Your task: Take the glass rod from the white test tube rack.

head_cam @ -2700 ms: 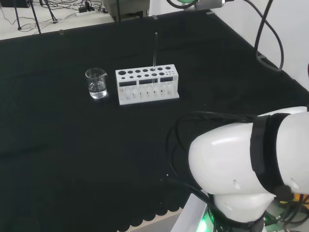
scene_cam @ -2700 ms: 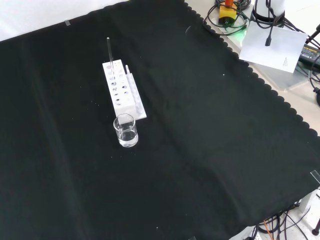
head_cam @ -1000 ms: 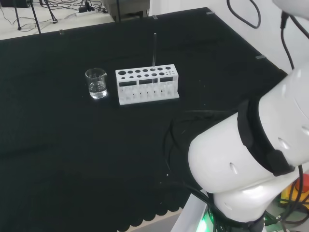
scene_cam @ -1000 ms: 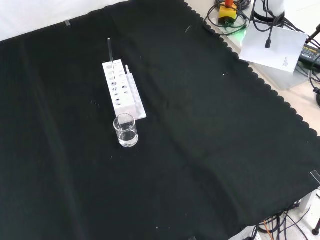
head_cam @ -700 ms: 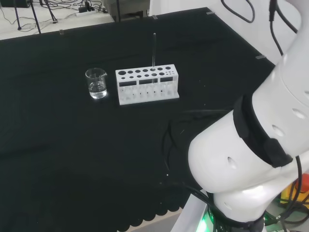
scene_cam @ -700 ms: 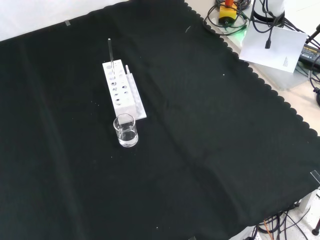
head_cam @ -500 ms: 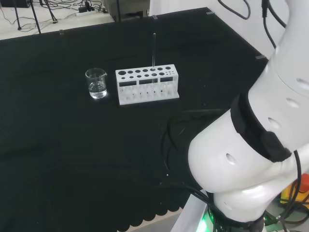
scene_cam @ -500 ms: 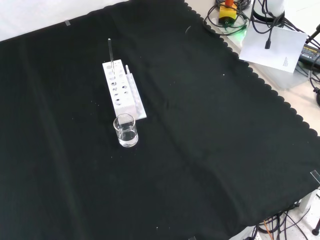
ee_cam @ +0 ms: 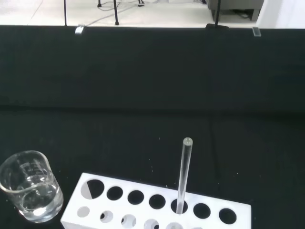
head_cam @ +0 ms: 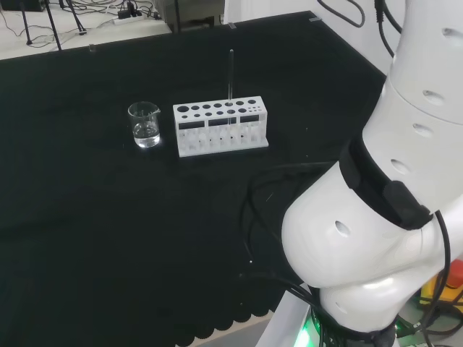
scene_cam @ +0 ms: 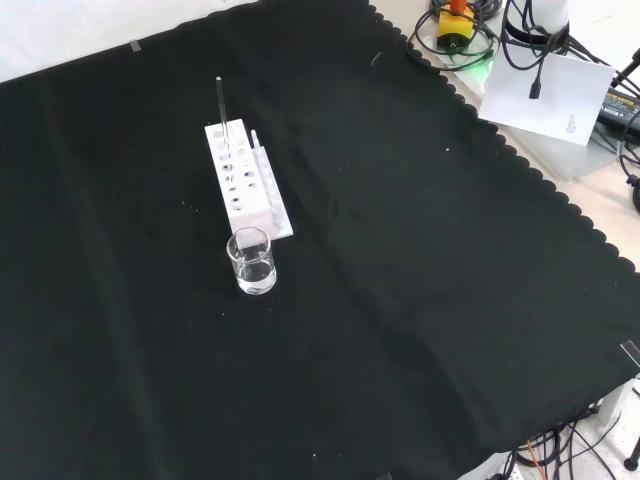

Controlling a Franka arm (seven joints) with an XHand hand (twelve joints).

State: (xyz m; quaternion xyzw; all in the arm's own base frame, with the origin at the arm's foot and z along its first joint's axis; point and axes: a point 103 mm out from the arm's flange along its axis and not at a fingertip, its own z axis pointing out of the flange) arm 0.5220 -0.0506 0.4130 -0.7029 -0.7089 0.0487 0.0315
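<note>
Small clear glass beaker (head_cam: pixel 145 124) w/ a little clear liquid stands upright on black cloth (scene_cam: pixel 420 260).

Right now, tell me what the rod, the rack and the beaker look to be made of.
Rod: clear glass by its look, see-through with a bright round tip. Rack: matte white, likely plastic; opaque, with evenly cut round holes. Beaker: clear glass or plastic, cannot tell which; transparent wall with faint markings.

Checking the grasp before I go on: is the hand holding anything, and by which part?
Nothing held: the rod stands free in the rack.
</note>
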